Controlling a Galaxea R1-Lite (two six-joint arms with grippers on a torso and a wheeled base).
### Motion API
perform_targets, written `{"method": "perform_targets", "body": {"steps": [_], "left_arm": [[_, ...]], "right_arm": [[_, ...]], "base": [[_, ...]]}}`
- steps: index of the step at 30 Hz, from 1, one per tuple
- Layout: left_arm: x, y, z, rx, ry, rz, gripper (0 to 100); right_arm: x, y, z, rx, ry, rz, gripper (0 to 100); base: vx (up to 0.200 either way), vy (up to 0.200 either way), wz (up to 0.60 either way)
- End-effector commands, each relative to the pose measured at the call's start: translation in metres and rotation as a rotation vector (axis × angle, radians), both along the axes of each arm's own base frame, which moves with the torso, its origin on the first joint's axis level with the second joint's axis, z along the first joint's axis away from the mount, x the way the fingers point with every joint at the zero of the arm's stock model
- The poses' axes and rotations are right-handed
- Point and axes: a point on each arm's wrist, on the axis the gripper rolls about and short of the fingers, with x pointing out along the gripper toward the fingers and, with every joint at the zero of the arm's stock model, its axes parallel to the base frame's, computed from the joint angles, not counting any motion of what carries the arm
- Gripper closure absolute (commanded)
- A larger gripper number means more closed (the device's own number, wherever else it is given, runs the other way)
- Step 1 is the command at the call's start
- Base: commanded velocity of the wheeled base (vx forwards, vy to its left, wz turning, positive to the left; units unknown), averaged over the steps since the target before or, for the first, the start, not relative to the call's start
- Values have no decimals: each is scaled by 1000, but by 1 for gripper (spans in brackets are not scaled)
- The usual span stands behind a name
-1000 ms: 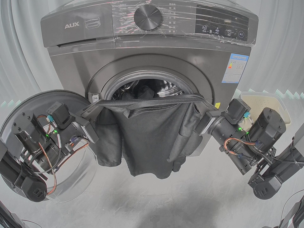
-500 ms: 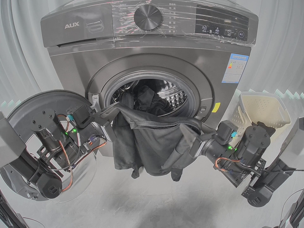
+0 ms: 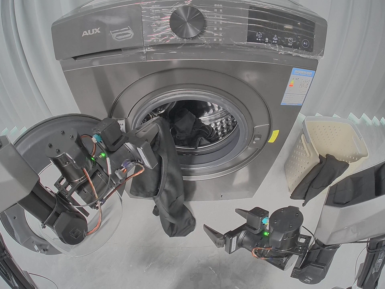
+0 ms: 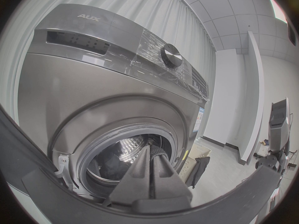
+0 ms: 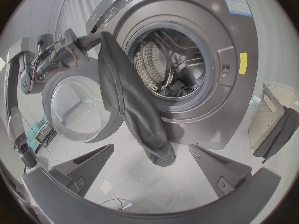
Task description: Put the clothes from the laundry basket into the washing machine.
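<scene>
My left gripper [image 3: 151, 130] is shut on a dark garment [image 3: 168, 181] at the left edge of the washing machine's [image 3: 224, 73] round opening. The garment hangs from it in a long fold down towards the floor. In the left wrist view the fingers [image 4: 140, 171] are pressed together with dark cloth at their tips. Several dark clothes [image 3: 187, 126] lie inside the drum. My right gripper [image 3: 224, 221] is open and holds nothing, low near the floor in front of the machine. In the right wrist view the hanging garment [image 5: 130, 103] is beyond the spread right gripper [image 5: 151, 147].
The machine's door [image 3: 52, 129] stands open at the left, behind my left arm. A cream laundry basket [image 3: 341, 137] stands to the machine's right, with another dark garment [image 3: 321, 177] draped over its front rim. Bare grey floor lies in front of the machine.
The right gripper let go of the garment, opened and dropped low towards the floor. The left gripper moved closer to the opening; the garment, earlier stretched between both, now hangs from it alone.
</scene>
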Motion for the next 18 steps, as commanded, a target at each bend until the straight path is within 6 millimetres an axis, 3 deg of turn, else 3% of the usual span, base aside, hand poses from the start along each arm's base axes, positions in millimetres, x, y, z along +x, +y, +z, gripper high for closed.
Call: {"method": "perform_targets", "body": {"steps": [1, 10, 18], "left_arm": [[0, -6, -3, 3, 3, -17, 100], [2, -7, -1, -1, -8, -18, 100], [0, -11, 2, -4, -22, -41, 100]], "right_arm": [[7, 10, -12, -12, 5, 6, 0], [42, 28, -2, 62, -96, -25, 0], [69, 30, -28, 30, -99, -25, 0]], "base": [[0, 0, 0], [0, 0, 0], [0, 0, 0]]}}
